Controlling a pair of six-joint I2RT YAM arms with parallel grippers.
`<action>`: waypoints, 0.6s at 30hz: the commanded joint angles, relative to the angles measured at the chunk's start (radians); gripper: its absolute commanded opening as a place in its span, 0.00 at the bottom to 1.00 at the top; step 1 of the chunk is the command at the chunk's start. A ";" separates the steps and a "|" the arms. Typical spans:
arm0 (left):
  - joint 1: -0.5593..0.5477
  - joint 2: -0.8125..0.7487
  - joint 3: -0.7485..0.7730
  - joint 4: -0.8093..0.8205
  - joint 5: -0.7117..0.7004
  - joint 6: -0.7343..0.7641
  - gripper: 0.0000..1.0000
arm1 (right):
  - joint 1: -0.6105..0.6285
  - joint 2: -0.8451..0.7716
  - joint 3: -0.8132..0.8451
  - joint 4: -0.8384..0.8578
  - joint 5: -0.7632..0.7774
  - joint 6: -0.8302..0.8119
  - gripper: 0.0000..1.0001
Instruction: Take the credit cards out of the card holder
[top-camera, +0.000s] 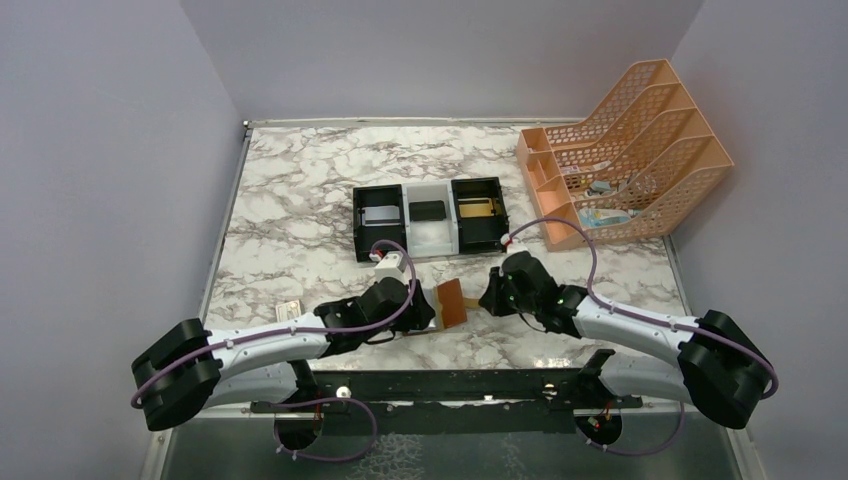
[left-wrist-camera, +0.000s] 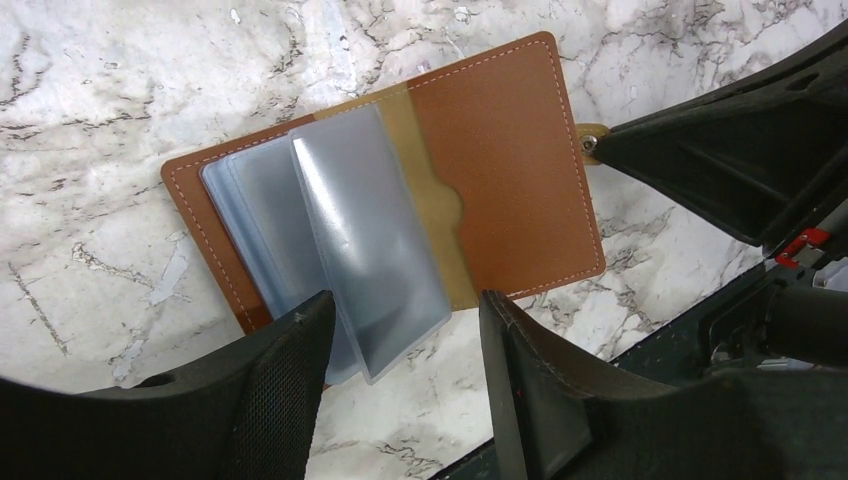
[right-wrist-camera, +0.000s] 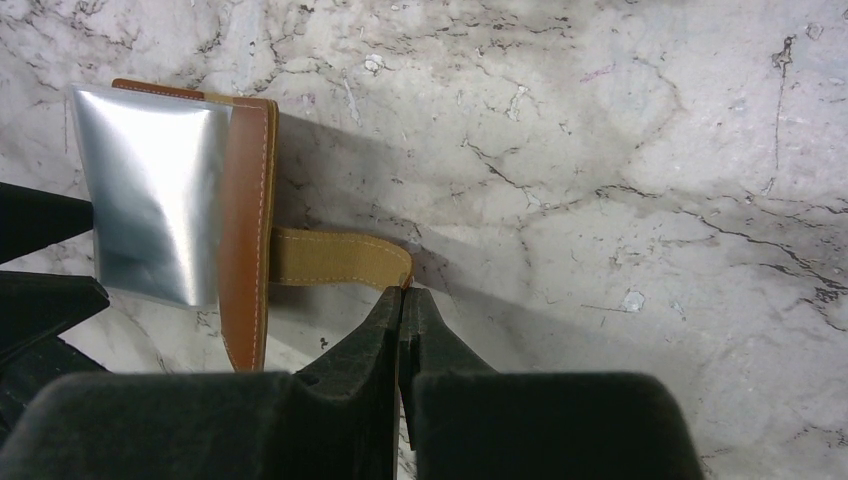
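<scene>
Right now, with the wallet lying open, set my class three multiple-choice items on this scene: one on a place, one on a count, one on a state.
1. Where is the wallet?
A in a drawer
B on the table, between left claw and right claw
C held in the air

2. How many compartments has the tray?
A two
B five
C three

3. The right claw is:
A shut on the tab
B wide open
C hidden from view

Answers:
1 B, the top view shows the wallet on the marble with a claw at each side.
2 C, the tray has a black, a white and a black bay.
3 A, the right claw's fingers meet at the tab's end.
</scene>
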 joint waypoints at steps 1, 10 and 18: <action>-0.003 0.005 0.028 0.032 0.013 -0.008 0.57 | -0.006 0.003 -0.015 0.039 0.011 0.009 0.02; -0.005 0.117 0.032 0.283 0.184 0.005 0.57 | -0.007 0.006 -0.019 0.049 -0.005 0.019 0.02; -0.015 0.278 0.106 0.348 0.224 0.016 0.57 | -0.008 -0.092 -0.037 0.039 -0.003 0.028 0.18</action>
